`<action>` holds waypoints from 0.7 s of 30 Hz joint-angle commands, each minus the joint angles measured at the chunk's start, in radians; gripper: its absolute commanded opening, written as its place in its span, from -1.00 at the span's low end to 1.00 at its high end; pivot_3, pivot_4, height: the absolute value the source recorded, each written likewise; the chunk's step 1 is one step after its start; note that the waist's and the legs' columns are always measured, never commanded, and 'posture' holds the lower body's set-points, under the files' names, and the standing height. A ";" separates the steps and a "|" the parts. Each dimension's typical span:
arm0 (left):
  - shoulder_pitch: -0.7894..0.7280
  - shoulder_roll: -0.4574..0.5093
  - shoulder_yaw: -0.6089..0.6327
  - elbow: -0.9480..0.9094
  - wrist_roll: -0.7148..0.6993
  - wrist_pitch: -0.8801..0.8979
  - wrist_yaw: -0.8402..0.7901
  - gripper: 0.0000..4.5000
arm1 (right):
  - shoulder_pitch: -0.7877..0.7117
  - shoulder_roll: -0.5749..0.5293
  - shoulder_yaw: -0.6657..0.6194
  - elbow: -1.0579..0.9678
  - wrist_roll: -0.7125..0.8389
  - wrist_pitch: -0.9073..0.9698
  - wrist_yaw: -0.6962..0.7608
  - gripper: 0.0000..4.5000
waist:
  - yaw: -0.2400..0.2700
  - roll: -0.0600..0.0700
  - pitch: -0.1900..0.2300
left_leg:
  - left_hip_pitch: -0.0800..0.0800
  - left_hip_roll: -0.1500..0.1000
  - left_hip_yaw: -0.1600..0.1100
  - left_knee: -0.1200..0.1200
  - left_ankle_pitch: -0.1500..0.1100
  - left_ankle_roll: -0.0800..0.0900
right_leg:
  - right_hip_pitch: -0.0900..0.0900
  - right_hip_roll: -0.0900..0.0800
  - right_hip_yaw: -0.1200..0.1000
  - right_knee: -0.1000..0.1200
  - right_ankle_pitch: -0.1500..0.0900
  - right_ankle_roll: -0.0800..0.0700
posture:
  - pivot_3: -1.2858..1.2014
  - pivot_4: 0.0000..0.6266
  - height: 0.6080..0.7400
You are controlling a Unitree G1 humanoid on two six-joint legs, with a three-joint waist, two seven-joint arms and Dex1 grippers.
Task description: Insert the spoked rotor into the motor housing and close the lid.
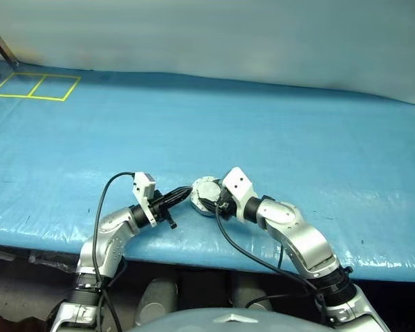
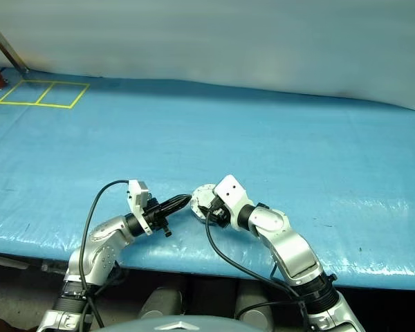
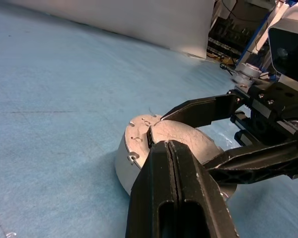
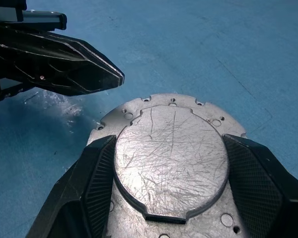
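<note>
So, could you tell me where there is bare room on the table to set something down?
Bare blue table lies beyond the motor housing, up to the yellow tape squares. It is crowded around the housing, between the left gripper and right gripper.

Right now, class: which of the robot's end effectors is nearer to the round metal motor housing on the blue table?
Right. The right end effector straddles the motor housing, one finger on each side of its closed lid. The left end effector, shut, points at the housing's edge from beside it.
</note>
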 commanded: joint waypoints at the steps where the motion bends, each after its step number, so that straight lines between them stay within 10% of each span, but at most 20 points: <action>1: -0.012 0.015 -0.022 0.003 0.030 0.002 0.002 -1.00 | 0.023 -0.013 0.004 0.024 -0.016 0.041 -0.007 0.35 | 0.000 0.000 0.000 | 0.000 0.000 0.000 0.000 0.000 0.000 | 0.000 0.000 0.000 0.000 0.000 0.000 | 0.03 -0.52 1.00; 21: -0.011 -0.004 -0.050 0.033 0.064 -0.009 0.037 -1.00 | 0.041 -0.006 0.014 -0.002 -0.001 0.036 -0.002 0.35 | 0.002 0.000 0.000 | 0.000 0.000 0.000 0.000 0.000 0.000 | 0.001 0.000 0.000 -0.001 0.000 0.000 | 0.03 -0.52 1.00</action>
